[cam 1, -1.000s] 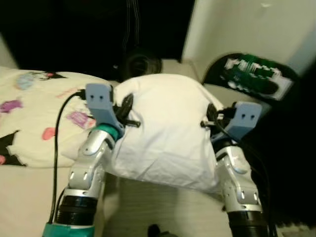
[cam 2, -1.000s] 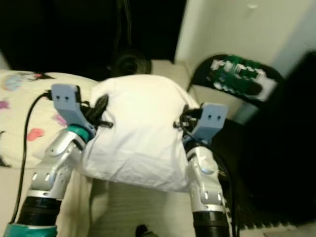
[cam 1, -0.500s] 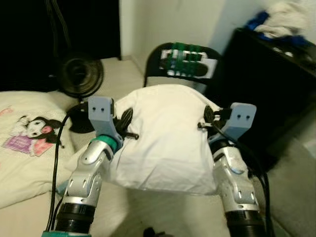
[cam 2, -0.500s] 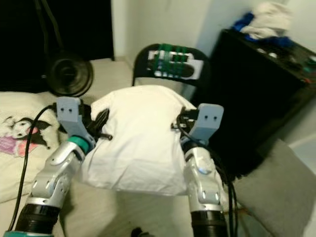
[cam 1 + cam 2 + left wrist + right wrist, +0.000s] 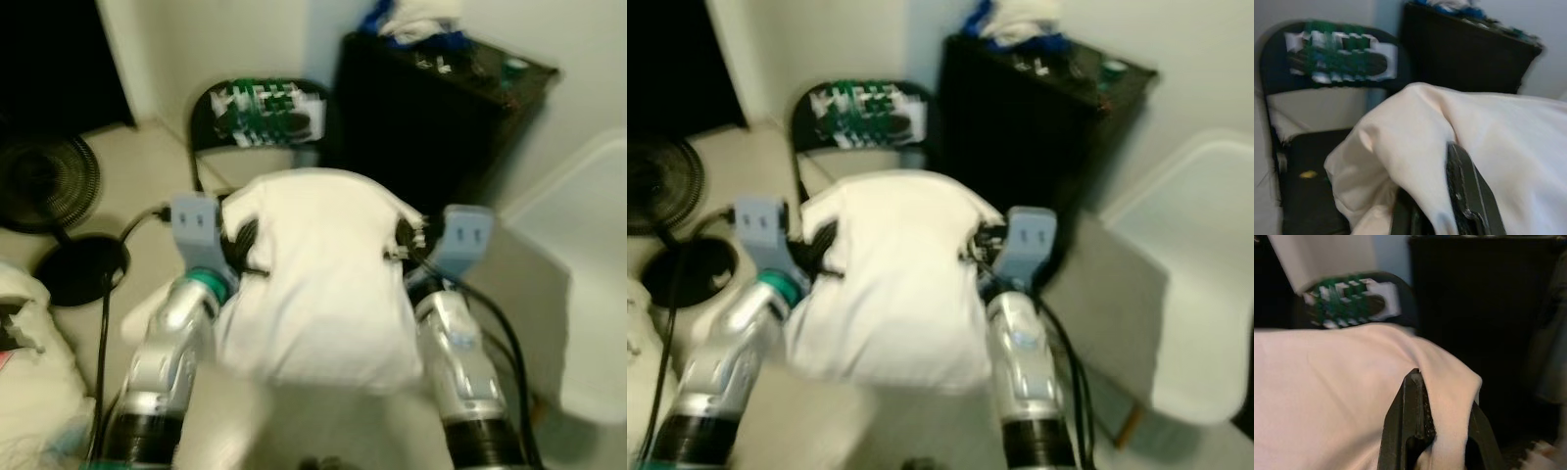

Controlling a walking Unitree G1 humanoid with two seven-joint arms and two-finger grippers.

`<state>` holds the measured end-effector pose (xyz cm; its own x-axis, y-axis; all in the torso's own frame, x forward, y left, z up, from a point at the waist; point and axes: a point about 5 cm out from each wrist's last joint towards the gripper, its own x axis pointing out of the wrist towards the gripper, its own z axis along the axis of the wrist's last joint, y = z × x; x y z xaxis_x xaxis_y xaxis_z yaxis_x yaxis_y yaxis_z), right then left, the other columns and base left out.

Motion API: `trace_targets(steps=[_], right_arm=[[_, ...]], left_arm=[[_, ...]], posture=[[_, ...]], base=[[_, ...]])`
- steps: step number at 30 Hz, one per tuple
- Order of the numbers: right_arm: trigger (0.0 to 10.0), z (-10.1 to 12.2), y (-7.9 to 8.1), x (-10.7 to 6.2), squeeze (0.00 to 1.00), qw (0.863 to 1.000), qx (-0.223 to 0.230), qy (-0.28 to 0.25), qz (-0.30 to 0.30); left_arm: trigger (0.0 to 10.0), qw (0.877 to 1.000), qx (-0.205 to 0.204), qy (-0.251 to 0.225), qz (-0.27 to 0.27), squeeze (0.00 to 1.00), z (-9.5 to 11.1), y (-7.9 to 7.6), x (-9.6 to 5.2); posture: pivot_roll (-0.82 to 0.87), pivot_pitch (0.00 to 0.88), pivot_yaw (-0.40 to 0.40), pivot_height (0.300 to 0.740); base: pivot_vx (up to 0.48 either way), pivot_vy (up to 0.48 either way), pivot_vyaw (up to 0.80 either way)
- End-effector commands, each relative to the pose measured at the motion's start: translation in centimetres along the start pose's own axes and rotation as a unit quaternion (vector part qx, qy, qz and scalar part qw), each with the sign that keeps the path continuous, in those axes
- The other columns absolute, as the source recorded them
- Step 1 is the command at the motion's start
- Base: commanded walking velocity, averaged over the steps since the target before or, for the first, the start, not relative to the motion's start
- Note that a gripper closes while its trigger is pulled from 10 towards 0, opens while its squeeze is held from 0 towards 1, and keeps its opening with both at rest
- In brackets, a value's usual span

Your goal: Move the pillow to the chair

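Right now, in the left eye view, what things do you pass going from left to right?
Fan → left gripper → pillow → right gripper → white chair.

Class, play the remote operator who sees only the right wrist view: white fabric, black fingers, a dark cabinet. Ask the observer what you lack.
Operator: Does the other arm hold the pillow too?
Observer: Yes. The left gripper pinches the pillow's left edge, the right gripper its right edge.
Operator: Is the chair's seat bare?
Observer: In the left wrist view the black chair's seat carries a small yellow speck; I cannot tell what it is.
Operator: What is on the floor to my left?
Observer: A black fan stands on its round base, left of the chair.
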<state>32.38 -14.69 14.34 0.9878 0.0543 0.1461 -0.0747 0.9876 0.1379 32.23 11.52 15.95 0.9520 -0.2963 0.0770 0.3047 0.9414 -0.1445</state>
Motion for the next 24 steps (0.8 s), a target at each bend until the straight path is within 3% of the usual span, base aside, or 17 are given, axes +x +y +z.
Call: trace_targets(steps=[1, 9, 17, 24], right_arm=[[10.0, 0.54, 1.25, 0.14, 0.00, 0.999, 0.006, -0.017, 0.028], [10.0, 0.31, 1.23, -0.15, 0.00, 1.000, 0.002, -0.013, 0.028], [10.0, 0.24, 1.46, -0.24, 0.00, 0.998, -0.035, -0.012, 0.044], [10.0, 0.29, 1.63, -0.27, 0.00, 0.998, -0.041, -0.015, 0.053]], left_arm=[[10.0, 1.000, 0.008, -0.017, -0.002, 0.00, 0.73, -0.17, 0.13], [10.0, 1.000, 0.007, -0.020, 0.013, 0.00, 0.82, 0.19, 0.14], [10.0, 1.000, 0.004, -0.024, 0.007, 0.00, 0.83, -0.24, 0.22], [10.0, 1.000, 0.001, -0.025, 0.003, 0.00, 0.80, -0.59, 0.38]], posture=[[0.10, 0.000, 0.005, 0.740], [0.10, 0.000, 0.008, 0.740], [0.09, 0.002, 0.007, 0.740], [0.08, 0.000, 0.006, 0.740]], base=[[0.000, 0.000, 0.00], [0.000, 0.000, 0.00], [0.320, 0.000, 0.00], [0.392, 0.000, 0.79]])
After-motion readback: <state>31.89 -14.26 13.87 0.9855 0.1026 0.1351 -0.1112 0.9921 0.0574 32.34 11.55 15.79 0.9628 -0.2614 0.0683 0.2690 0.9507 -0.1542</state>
